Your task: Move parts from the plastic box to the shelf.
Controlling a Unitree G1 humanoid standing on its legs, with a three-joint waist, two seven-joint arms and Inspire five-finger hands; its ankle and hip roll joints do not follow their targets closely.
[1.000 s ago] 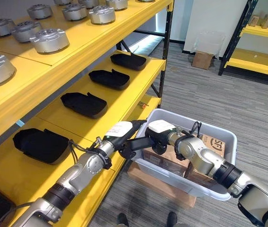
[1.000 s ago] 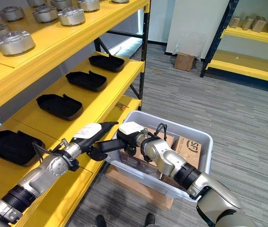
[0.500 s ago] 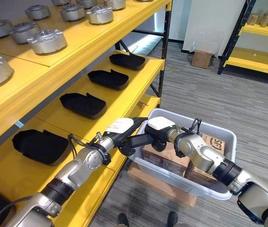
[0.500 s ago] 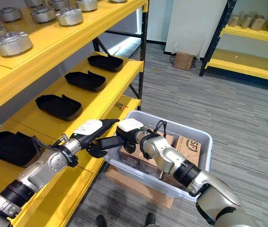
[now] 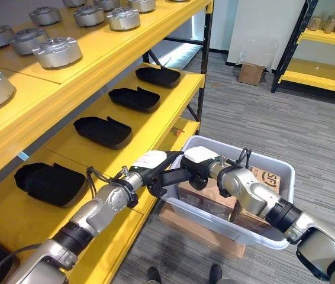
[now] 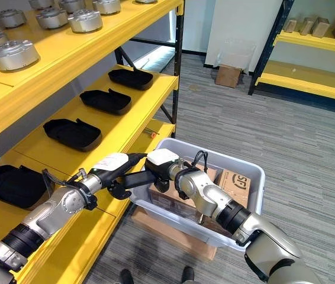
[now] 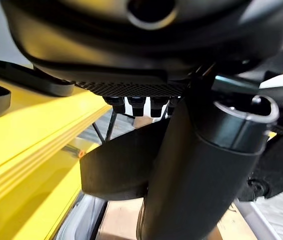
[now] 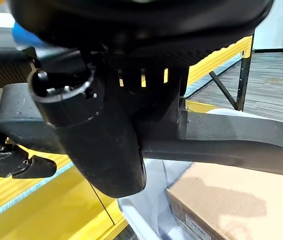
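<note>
Your left robot hand [image 5: 155,171] and right robot hand [image 5: 198,167] meet above the near-left corner of the plastic box [image 5: 277,171], with 1 dark part [image 5: 170,177] between them. The part is a flat black moulded piece, and both robot hands are on it: the left at its shelf-side end, the right at its box-side end. In the right wrist view the part [image 8: 241,142] runs as a long dark bar just past the robot hand [image 8: 96,135]; in the left wrist view it [image 7: 116,167] sits as a curved black slab against the robot hand [image 7: 206,165]. Your left hand's fingers are fully spread, but you cannot tell from any view how far your right hand's fingers are curled, since the part and the white thumb cover hide them.

Below the right robot hand, inside the box, lie brown cardboard cartons [image 5: 206,198]. Just beside the left robot hand stands the yellow shelf [image 5: 155,127] (its middle level carries 5 black parts [image 5: 103,131] in a row). The level above holds round silver metal parts [image 5: 58,51].
</note>
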